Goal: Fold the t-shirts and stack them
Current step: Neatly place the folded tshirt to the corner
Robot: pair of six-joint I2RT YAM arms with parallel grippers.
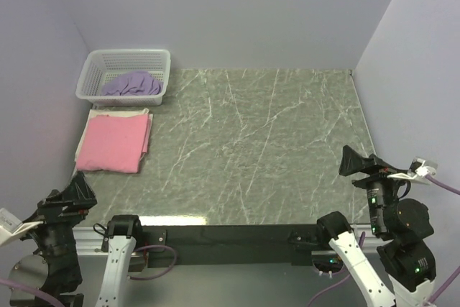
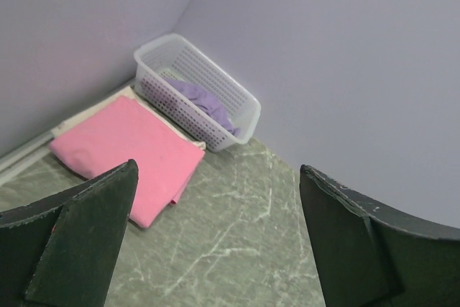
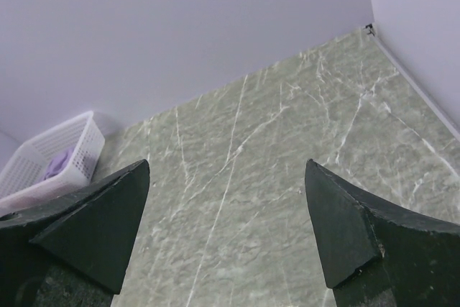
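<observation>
One pink shirt (image 1: 113, 143) lies folded atop one cream shirt (image 1: 119, 112) at the left edge of the table (image 1: 251, 141); one lavender shirt (image 1: 131, 84) sits in the single basket (image 1: 92, 71), far-left corner. Left gripper (image 2: 217, 170) and right gripper (image 3: 226, 167) both gape, empty

The top view looks down from high up and sees the whole surface (image 1: 251, 141). The left wrist view sits high, looking at the far left corner. The right wrist view sits high, looking across to the back wall (image 3: 180, 26). All three show the basket (image 1: 129, 53).
</observation>
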